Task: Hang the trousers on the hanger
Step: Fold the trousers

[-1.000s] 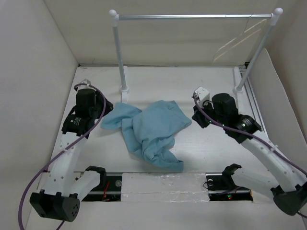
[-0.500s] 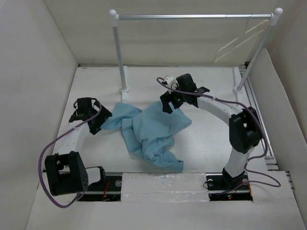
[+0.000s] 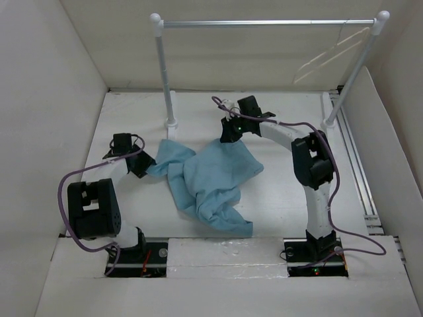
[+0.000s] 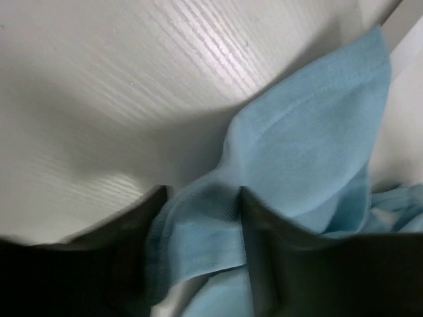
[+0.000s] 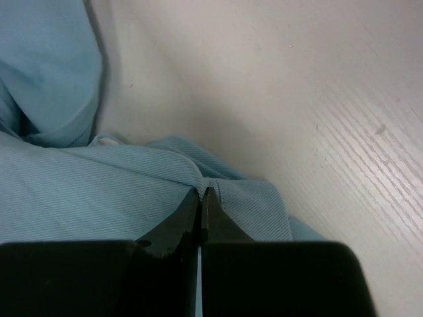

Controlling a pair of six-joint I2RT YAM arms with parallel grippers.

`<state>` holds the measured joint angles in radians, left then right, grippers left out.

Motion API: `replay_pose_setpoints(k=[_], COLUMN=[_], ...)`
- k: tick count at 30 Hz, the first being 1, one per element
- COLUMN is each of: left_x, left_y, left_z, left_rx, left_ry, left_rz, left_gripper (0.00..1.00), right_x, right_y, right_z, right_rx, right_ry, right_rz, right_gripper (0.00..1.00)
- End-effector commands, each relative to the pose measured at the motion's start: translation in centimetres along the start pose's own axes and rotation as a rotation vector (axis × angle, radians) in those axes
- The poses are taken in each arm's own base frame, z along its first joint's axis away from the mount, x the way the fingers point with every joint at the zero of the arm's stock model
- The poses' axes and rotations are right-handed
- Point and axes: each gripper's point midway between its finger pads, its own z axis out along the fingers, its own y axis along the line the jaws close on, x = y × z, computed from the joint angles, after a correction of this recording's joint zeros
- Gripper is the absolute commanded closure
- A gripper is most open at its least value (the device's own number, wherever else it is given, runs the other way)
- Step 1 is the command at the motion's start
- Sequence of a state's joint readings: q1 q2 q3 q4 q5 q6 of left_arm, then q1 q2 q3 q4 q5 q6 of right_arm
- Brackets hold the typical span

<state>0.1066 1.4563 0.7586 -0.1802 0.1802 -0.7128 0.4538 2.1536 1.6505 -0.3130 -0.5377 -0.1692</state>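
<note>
The light blue trousers (image 3: pixel 211 177) lie crumpled on the white table, in the middle. My left gripper (image 3: pixel 144 166) sits low at their left edge. In the left wrist view its fingers (image 4: pixel 149 244) press on either side of a bunched fold of blue cloth (image 4: pixel 198 231), so the left gripper (image 4: pixel 201 198) is still closing on the trousers. My right gripper (image 3: pixel 228 137) is at their far edge. The right gripper (image 5: pixel 201 193) is shut, pinching a small ridge of the cloth (image 5: pixel 99 198). The cream-white hanger (image 3: pixel 324 56) hangs near the right end of the rail.
A silver-barred rail (image 3: pixel 264 23) on two white posts (image 3: pixel 166 86) stands across the back of the table. White walls close in the left, right and back. A metal track (image 3: pixel 353 158) runs along the right side.
Both arms have come down from a raised pose onto the trousers. Their jaws opened wide and the right has now closed on cloth at the far edge, while the left is still closing at the left edge.
</note>
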Motion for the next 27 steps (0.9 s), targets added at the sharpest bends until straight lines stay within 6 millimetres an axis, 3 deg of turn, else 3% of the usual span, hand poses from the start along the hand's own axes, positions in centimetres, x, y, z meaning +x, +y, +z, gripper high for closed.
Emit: replay_pose_setpoints(k=[1,2,3,4,6,7,8,9,10,11,12,13,14,15,16,17,18,19,20,21,22,23,24,26,27], left_x=[-1.7,-2.0,-2.7,-4.1,-6.0,-8.1,-9.2,-10.3,-12.8,-14.0,-14.9,-16.2,-18.0,-18.5,-19.1,-20.2,-20.4,-20.5,-20.6,-20.7,-20.7,-20.8,-20.8,-20.5,-20.5], left_y=[-1.8,-2.0,-2.2,-3.7,-5.1,-7.4,-8.2,-9.0,-10.5,-11.0,-11.4,-12.4,-11.5,-11.7,-11.5,-10.4,-10.1,-9.4,-8.8,-8.3,-7.7,-7.3,-6.4,-5.3,-4.4], left_z=[0.2,-0.1,-0.4,-1.6,-3.4,-6.0,-7.5,-8.9,-12.2,-13.9,-15.4,-18.3,-20.1,-21.5,-23.1,-24.0,-24.4,-24.2,-23.8,-23.5,-22.3,-21.8,-21.0,-18.8,-17.6], left_rx=[0.047,0.043,0.041,0.075,0.097,0.151,0.170,0.199,0.260,0.289,0.330,0.385,0.404,0.447,0.474,0.478,0.484,0.469,0.451,0.438,0.413,0.392,0.357,0.299,0.251], left_ry=[-0.044,-0.042,-0.054,-0.091,-0.165,-0.235,-0.265,-0.293,-0.367,-0.396,-0.415,-0.468,-0.513,-0.521,-0.549,-0.582,-0.585,-0.587,-0.581,-0.581,-0.569,-0.568,-0.560,-0.510,-0.493], left_rz=[0.009,0.013,0.006,0.015,0.016,0.022,0.012,-0.002,-0.036,-0.059,-0.080,-0.095,-0.163,-0.179,-0.202,-0.248,-0.259,-0.274,-0.288,-0.290,-0.292,-0.287,-0.271,-0.241,-0.210], left_gripper=[0.85,0.98,1.00,1.00,1.00,1.00,1.00,1.00,1.00,1.00,1.00,1.00,1.00,1.00,1.00,1.00,1.00,1.00,1.00,1.00,1.00,1.00,1.00,0.86,0.80], right_x=[-5.7,-7.1,-8.4,-9.8,-13.3,-15.5,-17.1,-19.3,-21.9,-22.7,-24.0,-24.8,-25.1,-24.9,-24.5,-22.3,-20.7,-18.6,-16.1,-11.1,-8.0,-3.7,1.6,8.2,9.9], right_y=[1.6,2.1,2.7,3.0,4.4,5.2,5.9,7.3,8.2,9.3,10.8,12.0,13.2,14.1,16.7,16.8,17.1,18.7,18.3,15.0,13.8,13.5,10.6,9.4,9.0], right_z=[-2.3,-3.7,-4.5,-5.8,-9.8,-12.2,-14.3,-17.7,-21.3,-23.3,-27.2,-29.7,-31.8,-33.6,-37.9,-36.8,-37.4,-40.9,-40.6,-37.2,-36.8,-37.7,-35.5,-35.4,-34.9], right_rx=[-0.031,-0.019,-0.005,0.011,0.073,0.097,0.117,0.144,0.169,0.172,0.192,0.203,0.213,0.223,0.237,0.229,0.266,0.303,0.330,0.408,0.459,0.512,0.612,0.693,0.704], right_ry=[-0.171,-0.196,-0.219,-0.248,-0.314,-0.353,-0.389,-0.450,-0.526,-0.548,-0.612,-0.651,-0.679,-0.701,-0.770,-0.733,-0.733,-0.788,-0.759,-0.633,-0.595,-0.557,-0.428,-0.319,-0.291], right_rz=[-0.080,-0.097,-0.121,-0.150,-0.199,-0.234,-0.253,-0.283,-0.316,-0.326,-0.351,-0.367,-0.381,-0.386,-0.417,-0.398,-0.377,-0.369,-0.328,-0.224,-0.132,-0.067,0.034,0.211,0.251], right_gripper=[1.00,1.00,1.00,1.00,1.00,1.00,1.00,1.00,1.00,1.00,1.00,1.00,1.00,1.00,1.00,1.00,1.00,1.00,1.00,1.00,1.00,1.00,1.00,1.00,0.88])
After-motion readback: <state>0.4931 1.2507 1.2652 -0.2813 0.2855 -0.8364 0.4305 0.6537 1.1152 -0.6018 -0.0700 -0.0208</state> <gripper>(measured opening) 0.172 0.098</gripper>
